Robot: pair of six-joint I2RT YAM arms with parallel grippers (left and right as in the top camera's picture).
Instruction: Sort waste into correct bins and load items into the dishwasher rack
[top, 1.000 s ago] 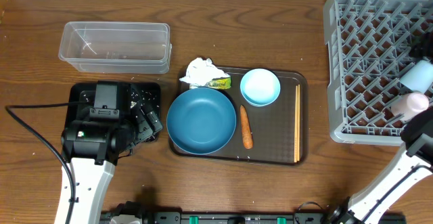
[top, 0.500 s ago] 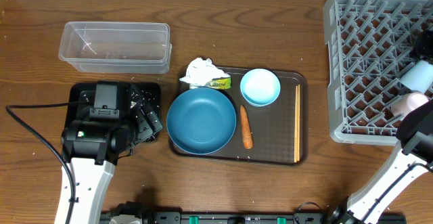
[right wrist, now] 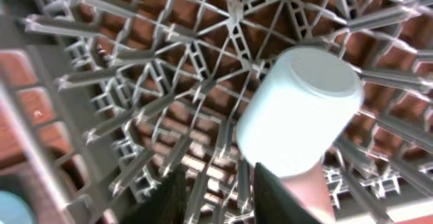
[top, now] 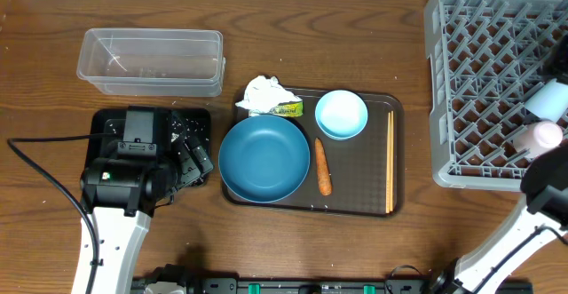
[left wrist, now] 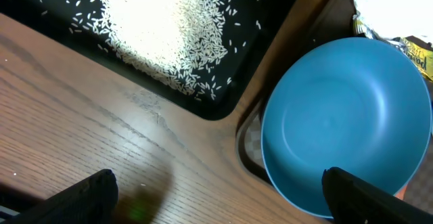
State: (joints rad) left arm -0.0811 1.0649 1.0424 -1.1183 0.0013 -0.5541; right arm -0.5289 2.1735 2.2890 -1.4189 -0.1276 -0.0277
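- The left hand (left wrist: 226,200) hovers over the tabletop (left wrist: 81,129), fingers spread wide.
- Ahead to its left, rice (left wrist: 162,28) lies in the black tray (left wrist: 267,21); ahead to its right sits the big blue bowl (left wrist: 345,122).
- I cannot tell the right hand's (top: 540,150) grip; the white cup (right wrist: 298,109) is just ahead of it in the grey rack (right wrist: 135,82).

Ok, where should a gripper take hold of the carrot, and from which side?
Probably mid-length, from straight above. The carrot lies flat on the tray, its length running away from the robot, so the grip should close across it, left to right. The big bowl sits close on its left, leaving little room on that side.
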